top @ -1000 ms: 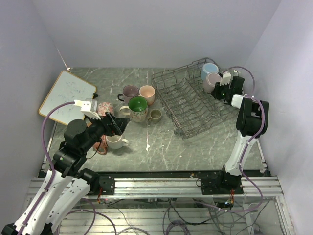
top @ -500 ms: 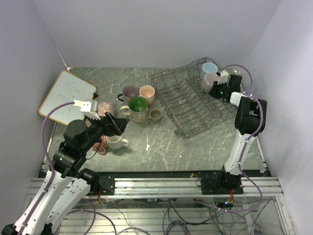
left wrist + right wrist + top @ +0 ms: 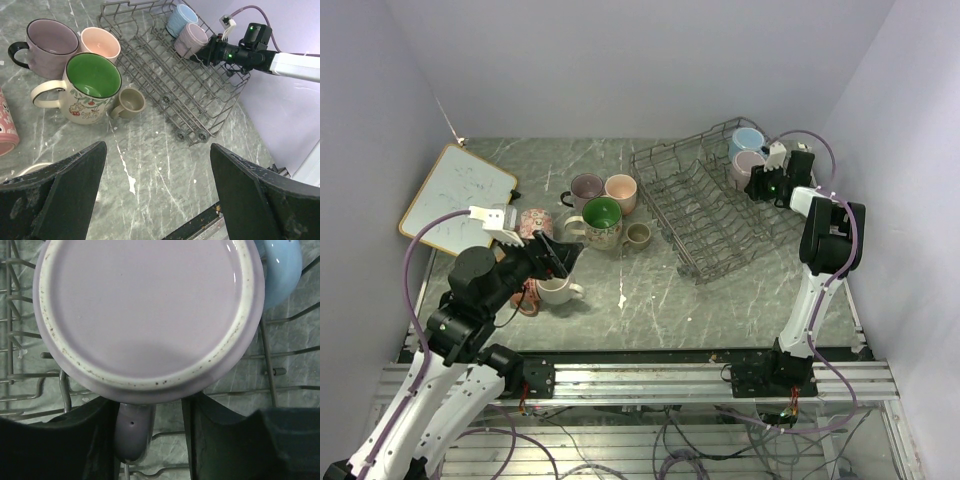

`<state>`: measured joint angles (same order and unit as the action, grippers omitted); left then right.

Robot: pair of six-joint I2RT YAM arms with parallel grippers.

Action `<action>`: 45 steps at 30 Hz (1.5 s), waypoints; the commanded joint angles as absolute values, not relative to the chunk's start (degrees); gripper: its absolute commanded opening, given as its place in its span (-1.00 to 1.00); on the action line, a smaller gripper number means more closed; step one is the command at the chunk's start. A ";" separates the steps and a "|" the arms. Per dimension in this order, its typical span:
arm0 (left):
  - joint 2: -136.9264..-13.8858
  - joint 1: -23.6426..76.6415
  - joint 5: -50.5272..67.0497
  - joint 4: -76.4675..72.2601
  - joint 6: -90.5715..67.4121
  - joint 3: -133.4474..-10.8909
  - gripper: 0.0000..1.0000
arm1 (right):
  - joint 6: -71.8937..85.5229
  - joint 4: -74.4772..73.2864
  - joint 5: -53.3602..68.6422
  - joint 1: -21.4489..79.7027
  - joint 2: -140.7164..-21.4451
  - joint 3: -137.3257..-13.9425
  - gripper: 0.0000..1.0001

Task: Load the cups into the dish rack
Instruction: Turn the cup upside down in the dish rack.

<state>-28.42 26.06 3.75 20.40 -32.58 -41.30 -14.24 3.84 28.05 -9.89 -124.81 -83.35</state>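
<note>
The dish rack (image 3: 705, 215) stands at the back right with a light blue cup (image 3: 748, 141) and a mauve cup (image 3: 751, 164) in its far corner. In the right wrist view the mauve cup's base (image 3: 145, 305) fills the frame. Its handle (image 3: 132, 432) hangs between the fingers of my right gripper (image 3: 150, 445), which is open, with a gap on the handle's right side. My left gripper (image 3: 157, 200) hovers wide open and empty over the table. Near it sit a green-lined cup (image 3: 92, 80), a small olive cup (image 3: 131, 101), a peach cup (image 3: 100, 44) and a mauve cup with a black handle (image 3: 50, 46).
A wood-framed whiteboard (image 3: 458, 197) lies at the back left. A pink printed cup (image 3: 533, 222) and a cream cup (image 3: 556, 290) sit under my left arm. The walls stand close behind and to the right of the rack.
My right gripper's jaws have parted around the mauve cup's handle, and the wrist has shifted slightly toward the rack's far corner. My left arm has barely moved.
</note>
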 commanded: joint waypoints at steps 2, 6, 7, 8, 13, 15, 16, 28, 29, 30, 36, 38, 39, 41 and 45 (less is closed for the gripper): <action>-27.27 25.75 2.74 21.36 -32.63 -42.06 0.89 | -13.18 10.88 30.21 -9.49 -121.27 -82.83 0.01; -26.67 25.75 3.11 21.37 -33.17 -41.84 0.89 | -10.67 14.44 30.68 -9.49 -118.30 -79.03 0.16; -26.49 25.75 3.16 21.47 -33.28 -41.84 0.89 | -10.42 14.87 30.80 -9.49 -117.64 -78.40 0.16; -26.36 25.75 3.23 21.62 -33.37 -41.82 0.89 | -10.19 15.15 30.84 -9.49 -117.11 -77.94 0.18; -24.82 25.75 4.30 22.00 -34.53 -41.39 0.89 | -8.61 17.29 30.02 -9.49 -113.81 -74.85 0.35; -24.09 25.75 4.57 21.84 -35.15 -40.95 0.89 | -8.09 18.48 30.22 -9.49 -112.41 -73.25 0.40; -23.49 25.75 4.69 21.77 -35.42 -40.81 0.89 | -7.82 19.05 30.31 -9.49 -111.72 -72.44 0.43; -21.57 25.75 5.92 20.22 -37.74 -39.29 0.89 | -4.90 25.88 31.69 -9.57 -102.65 -62.16 0.53; -21.34 25.75 5.92 19.93 -38.24 -39.07 0.89 | -4.67 26.18 32.03 -9.58 -101.72 -61.34 0.53; -21.27 25.75 5.85 19.63 -38.62 -38.69 0.89 | -4.48 26.41 32.49 -9.58 -100.65 -60.17 0.53; -20.14 25.75 6.35 17.28 -39.35 -37.05 0.89 | -3.55 24.65 36.97 -9.58 -92.24 -54.70 0.53; -20.25 25.75 6.83 16.64 -39.44 -36.56 0.89 | -3.51 23.20 38.96 -9.58 -88.92 -53.00 0.53; -20.43 25.75 7.00 16.36 -39.36 -36.42 0.89 | -3.70 22.45 40.28 -9.58 -87.16 -52.32 0.53; -21.34 25.75 7.41 16.13 -39.36 -36.31 0.89 | -3.96 20.26 42.81 -9.58 -83.72 -51.09 0.53; -23.27 25.75 8.78 14.78 -38.97 -36.26 0.89 | -3.87 12.77 47.87 -9.57 -78.06 -51.41 0.59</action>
